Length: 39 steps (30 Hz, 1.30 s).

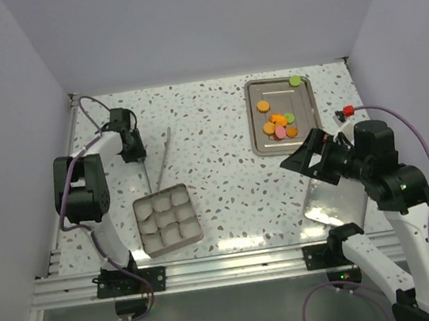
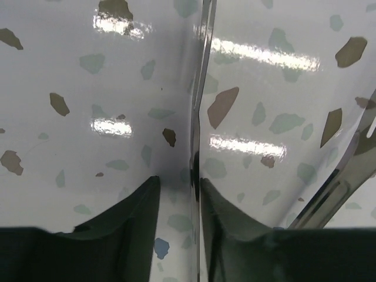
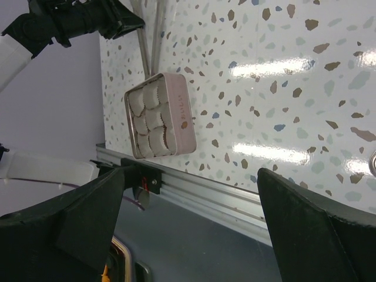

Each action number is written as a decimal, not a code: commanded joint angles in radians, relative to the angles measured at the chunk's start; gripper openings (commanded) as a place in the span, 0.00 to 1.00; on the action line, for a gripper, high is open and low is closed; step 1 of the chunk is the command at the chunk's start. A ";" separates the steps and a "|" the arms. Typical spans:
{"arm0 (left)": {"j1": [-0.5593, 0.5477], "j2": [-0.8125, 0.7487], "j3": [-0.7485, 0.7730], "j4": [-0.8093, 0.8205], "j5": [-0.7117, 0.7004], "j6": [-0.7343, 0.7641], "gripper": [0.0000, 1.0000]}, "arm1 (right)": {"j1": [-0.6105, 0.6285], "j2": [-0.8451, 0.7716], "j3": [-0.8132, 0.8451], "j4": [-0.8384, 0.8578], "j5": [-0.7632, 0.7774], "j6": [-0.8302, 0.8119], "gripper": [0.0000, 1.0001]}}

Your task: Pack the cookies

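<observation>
Several cookies (image 1: pixel 280 123), orange, green and pink discs, lie on a metal tray (image 1: pixel 258 142) at the back right; one green cookie (image 1: pixel 295 80) sits at its far corner. A pink tin (image 1: pixel 196 215) filled with white paper cups stands front left and also shows in the right wrist view (image 3: pixel 179 114). Metal tongs (image 1: pixel 165 159) lie on the table behind the tin. My left gripper (image 1: pixel 135 155) is low over the table; its jaws (image 2: pixel 179 182) stand slightly apart around one tong arm (image 2: pixel 197 117). My right gripper (image 1: pixel 310 155) hangs wide open and empty (image 3: pixel 191 176) in front of the tray.
A shiny flat metal lid (image 1: pixel 317 210) lies at the front right under my right arm. An aluminium rail (image 1: pixel 229 266) runs along the table's front edge. Purple walls close in the left, back and right sides. The second tong arm (image 2: pixel 341 194) lies right of my left fingers.
</observation>
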 commanded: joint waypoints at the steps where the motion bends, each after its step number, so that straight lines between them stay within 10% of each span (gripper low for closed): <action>1: -0.002 0.027 0.062 -0.008 0.020 -0.016 0.31 | 0.002 0.007 0.043 -0.018 0.022 -0.014 0.99; 6: -0.002 0.047 0.152 -0.050 0.058 -0.024 0.00 | 0.002 0.030 0.030 0.043 -0.019 0.003 0.99; 23: -0.031 0.137 0.792 -0.019 0.726 -0.490 0.00 | 0.070 0.552 0.348 0.675 -0.344 0.100 0.99; 39: -0.222 -0.053 0.659 0.348 0.865 -0.815 0.00 | 0.206 0.866 0.656 0.536 -0.219 -0.021 0.99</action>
